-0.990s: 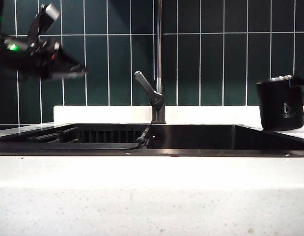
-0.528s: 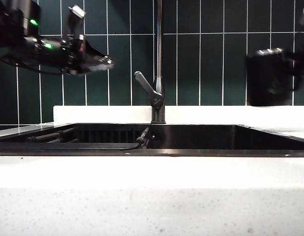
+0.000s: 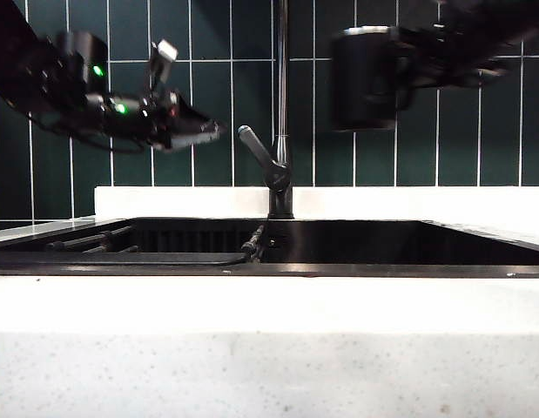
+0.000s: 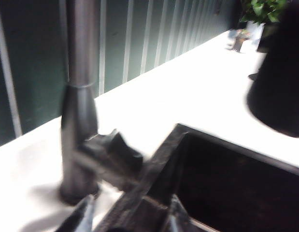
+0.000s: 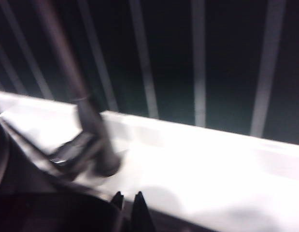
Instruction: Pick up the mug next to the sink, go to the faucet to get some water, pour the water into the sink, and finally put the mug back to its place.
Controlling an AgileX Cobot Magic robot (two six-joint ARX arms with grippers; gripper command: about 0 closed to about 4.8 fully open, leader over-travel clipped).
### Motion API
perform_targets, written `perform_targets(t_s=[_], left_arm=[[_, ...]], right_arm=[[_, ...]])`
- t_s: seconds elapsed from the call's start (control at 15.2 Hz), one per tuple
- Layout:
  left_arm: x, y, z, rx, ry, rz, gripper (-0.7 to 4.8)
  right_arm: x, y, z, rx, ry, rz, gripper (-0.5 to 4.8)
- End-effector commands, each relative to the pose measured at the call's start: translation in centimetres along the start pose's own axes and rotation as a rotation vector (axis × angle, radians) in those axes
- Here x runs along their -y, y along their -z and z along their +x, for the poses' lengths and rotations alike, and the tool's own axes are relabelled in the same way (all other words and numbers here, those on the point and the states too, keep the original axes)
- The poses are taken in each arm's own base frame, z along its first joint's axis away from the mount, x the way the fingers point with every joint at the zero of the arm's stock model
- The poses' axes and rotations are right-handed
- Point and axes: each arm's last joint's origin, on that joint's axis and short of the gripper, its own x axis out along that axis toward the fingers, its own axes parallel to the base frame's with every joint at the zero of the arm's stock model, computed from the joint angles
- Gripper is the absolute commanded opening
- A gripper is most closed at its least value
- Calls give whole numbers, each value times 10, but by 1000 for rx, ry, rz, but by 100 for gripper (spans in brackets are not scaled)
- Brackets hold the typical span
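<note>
Right gripper (image 3: pixel 400 65) is clamped on the mug (image 3: pixel 365 78) — held high, just beside the faucet (image 3: pixel 280 104), above the sink (image 3: pixel 339 239). Left gripper (image 3: pixel 204 132) is partly open near the lever.

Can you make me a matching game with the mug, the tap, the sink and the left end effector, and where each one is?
Things:
1. mug
2. faucet
3. sink
4. left end effector

Places:
A. sunk into the white counter
B. standing upright at the back edge of the basin
C. in the air left of the tall pipe, holding nothing
D. held up high by the right end effector, just right of the tall pipe

Pairs: 1-D, 2-B, 3-A, 4-C
</note>
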Motion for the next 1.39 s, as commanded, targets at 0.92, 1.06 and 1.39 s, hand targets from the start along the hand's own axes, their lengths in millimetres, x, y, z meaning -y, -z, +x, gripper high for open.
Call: perform_targets(t_s=[0.92,1.06,1.39], left_arm=[[-27,-16,58,92,144,147,184],[-25,-17,57,89,181,128,183],[-22,-15,57,63,312,71,183]], right_arm=[[-63,-25,36,2,-190,20,-1],[-63,-23,36,-11,-188,22,-1],[-63,-23,36,-13,-188,22,-1]])
